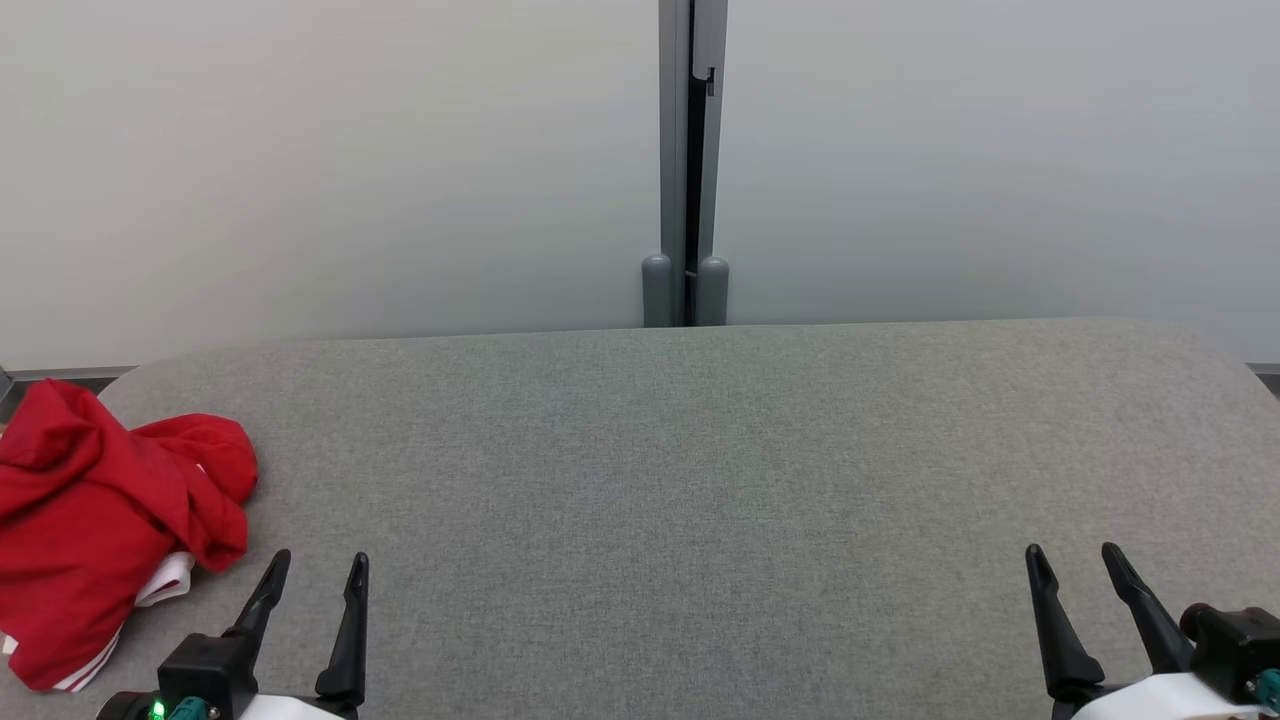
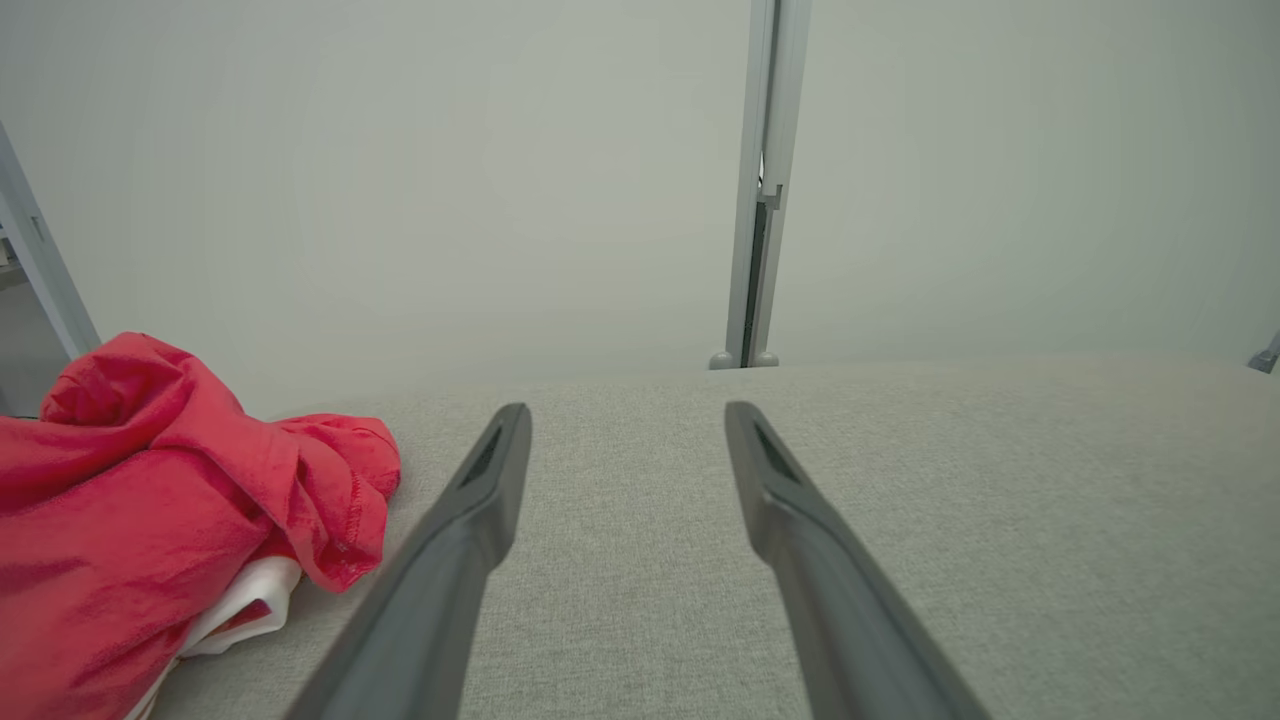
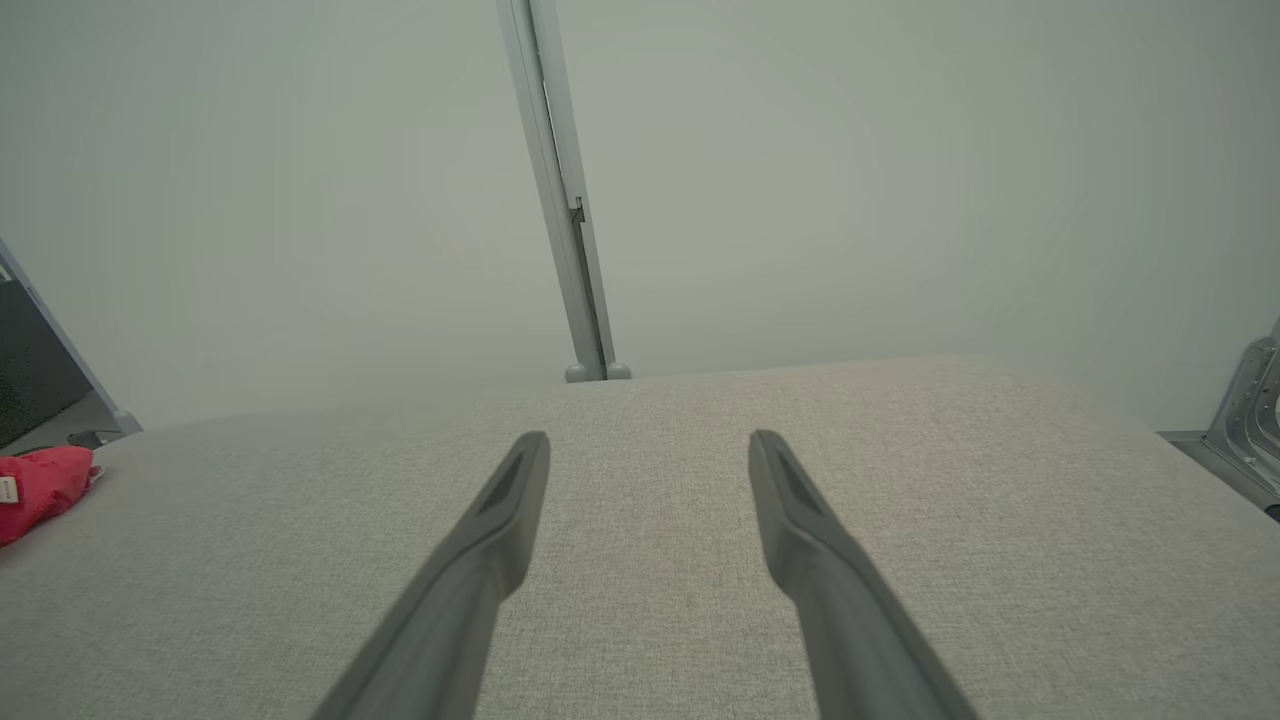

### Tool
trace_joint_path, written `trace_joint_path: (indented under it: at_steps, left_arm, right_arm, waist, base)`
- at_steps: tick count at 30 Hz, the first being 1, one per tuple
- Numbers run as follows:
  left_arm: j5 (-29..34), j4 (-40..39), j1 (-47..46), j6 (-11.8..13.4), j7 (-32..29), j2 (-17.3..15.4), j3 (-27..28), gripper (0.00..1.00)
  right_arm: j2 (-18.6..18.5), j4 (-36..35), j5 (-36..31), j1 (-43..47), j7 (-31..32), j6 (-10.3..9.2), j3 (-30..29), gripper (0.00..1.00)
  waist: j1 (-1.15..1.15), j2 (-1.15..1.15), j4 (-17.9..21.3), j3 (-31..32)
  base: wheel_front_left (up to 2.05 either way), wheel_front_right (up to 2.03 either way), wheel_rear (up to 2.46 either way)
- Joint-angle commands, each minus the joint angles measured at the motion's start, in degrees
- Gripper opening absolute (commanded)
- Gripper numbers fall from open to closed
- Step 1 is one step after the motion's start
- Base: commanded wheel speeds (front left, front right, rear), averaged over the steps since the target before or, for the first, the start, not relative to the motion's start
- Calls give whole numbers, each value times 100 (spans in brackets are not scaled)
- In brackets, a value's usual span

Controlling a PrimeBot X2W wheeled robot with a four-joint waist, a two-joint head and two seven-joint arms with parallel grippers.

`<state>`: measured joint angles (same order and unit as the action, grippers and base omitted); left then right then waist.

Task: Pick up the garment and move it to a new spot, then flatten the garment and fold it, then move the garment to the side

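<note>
A crumpled red garment [image 1: 95, 520] with white trim lies bunched at the left edge of the grey fabric table [image 1: 700, 480]. In the left wrist view the garment [image 2: 150, 550] sits just left of my fingers; in the right wrist view a red corner of the garment [image 3: 40, 485] shows at the far left. My left gripper [image 1: 318, 565] hovers open at the lower left, a little right of the garment and not touching it. My right gripper [image 1: 1075, 558] stands open at the lower right, far from the cloth, with nothing between its fingers.
A pale partition wall [image 1: 350, 170] rises right behind the table, with a grey vertical post [image 1: 688, 170] at its middle. A metal frame part [image 3: 1245, 420] stands off the table's right end. The table's corners are rounded.
</note>
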<state>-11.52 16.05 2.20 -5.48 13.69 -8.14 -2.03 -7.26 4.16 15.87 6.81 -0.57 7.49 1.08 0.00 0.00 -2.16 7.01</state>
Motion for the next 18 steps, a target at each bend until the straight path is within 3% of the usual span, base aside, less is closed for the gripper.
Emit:
trace_joint_path:
  at_steps: [1,18]
  left_arm:
    - [141,10,63,-5,54,-29,6,100]
    - [252,181,55,-71,156,52,101,100]
  right_arm:
    - [-12,-55,-135,33,-18,0,14,100]
    - [37,-75,-307,110,-17,0,-27,100]
  waist:
    - [0,0,-4,5]
    - [0,0,-13,33]
  base:
    - [0,0,0]
    - [0,0,0]
